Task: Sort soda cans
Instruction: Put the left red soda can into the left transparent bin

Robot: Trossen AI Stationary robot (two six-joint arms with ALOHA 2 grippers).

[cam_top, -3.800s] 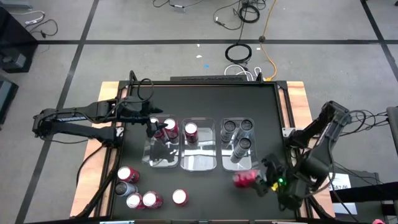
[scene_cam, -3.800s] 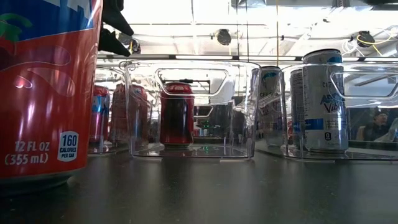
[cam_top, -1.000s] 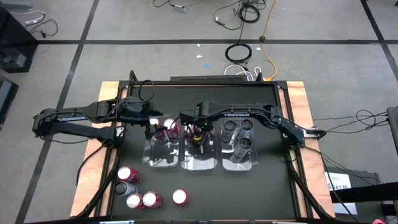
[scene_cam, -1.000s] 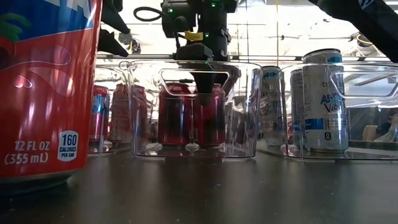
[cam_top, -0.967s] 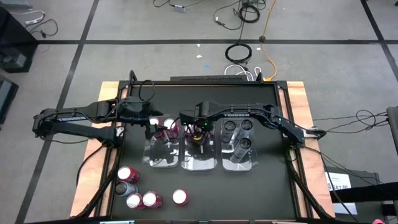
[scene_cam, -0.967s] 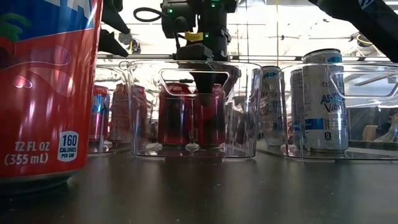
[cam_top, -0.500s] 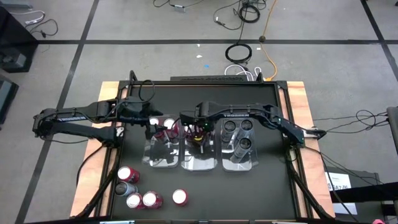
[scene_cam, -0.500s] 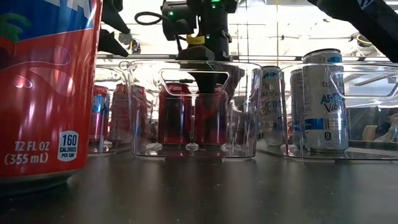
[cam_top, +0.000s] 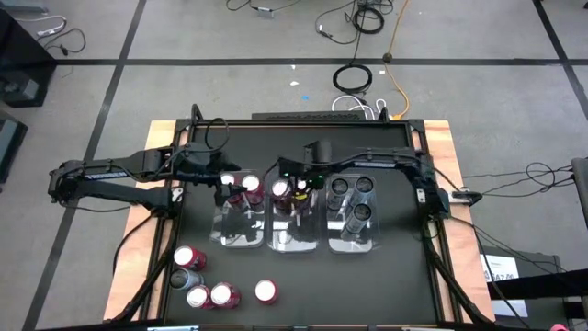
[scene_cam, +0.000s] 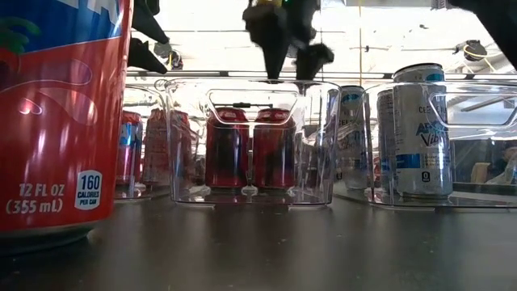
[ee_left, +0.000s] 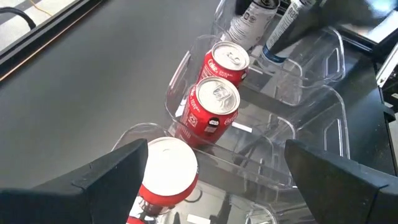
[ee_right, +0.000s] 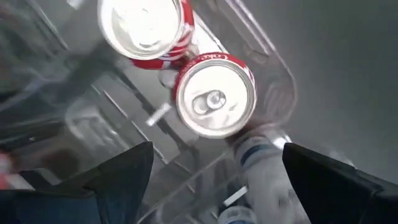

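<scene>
Black table point(cam_top: 303, 276), three clear bins point(cam_top: 292, 241), middle holding two red cans point(cam_top: 290, 189)

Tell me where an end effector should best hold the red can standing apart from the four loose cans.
Grip the lone red can across its round side wall, near the top, coming straight down. Its silver top faces up, so it stands upright, and bare table shows all around it, so there is probably room on either side.

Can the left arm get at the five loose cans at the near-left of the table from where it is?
Probably yes. The loose cans stand in the open on the left arm's side, nothing above them, and the left gripper is open over the left bin.
</scene>
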